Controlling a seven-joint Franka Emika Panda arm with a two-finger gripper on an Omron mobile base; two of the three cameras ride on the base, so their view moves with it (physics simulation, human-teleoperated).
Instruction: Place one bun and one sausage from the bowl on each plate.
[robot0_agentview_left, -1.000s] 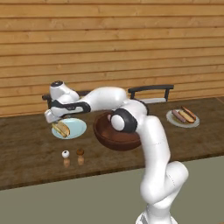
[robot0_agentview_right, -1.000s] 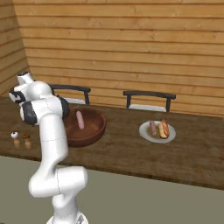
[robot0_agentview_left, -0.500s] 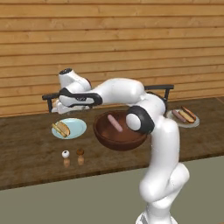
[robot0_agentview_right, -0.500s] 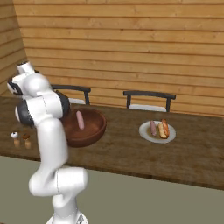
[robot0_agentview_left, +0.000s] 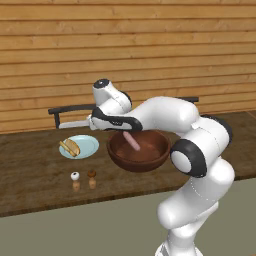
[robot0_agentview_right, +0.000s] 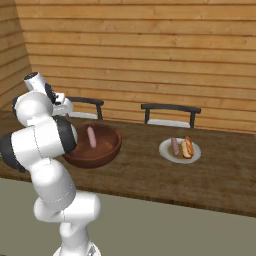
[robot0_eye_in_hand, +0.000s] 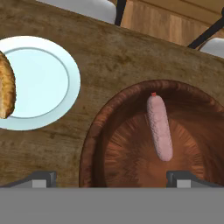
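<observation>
My gripper (robot0_eye_in_hand: 111, 179) is open and empty, hovering above the left rim of the brown wooden bowl (robot0_eye_in_hand: 92, 135), between it and the left plate (robot0_eye_in_hand: 41, 78). One pinkish sausage (robot0_eye_in_hand: 159, 127) lies inside the bowl (robot0_agentview_left: 150, 160), right of the gripper's centre line. A tan bun (robot0_eye_in_hand: 5, 89) rests on the left plate (robot0_agentview_left: 88, 145), where the bun (robot0_agentview_left: 71, 147) sits toward its left side. Over on the right plate (robot0_agentview_right: 165, 149), a bun (robot0_agentview_right: 183, 148) and a sausage (robot0_agentview_right: 174, 146) lie side by side. The bowl's sausage (robot0_agentview_right: 92, 137) is also plain in the right base view.
Two small shakers (robot0_agentview_left: 75, 181) (robot0_agentview_left: 92, 179) stand on the wooden counter in front of the left plate. Dark-framed chairs (robot0_agentview_right: 170, 109) stand behind the counter against the plank wall. My own arm arches over the bowl's right side.
The hand has swung right, from above the left plate to the bowl's left rim. Its jaws stayed open. The bun stays on the left plate.
</observation>
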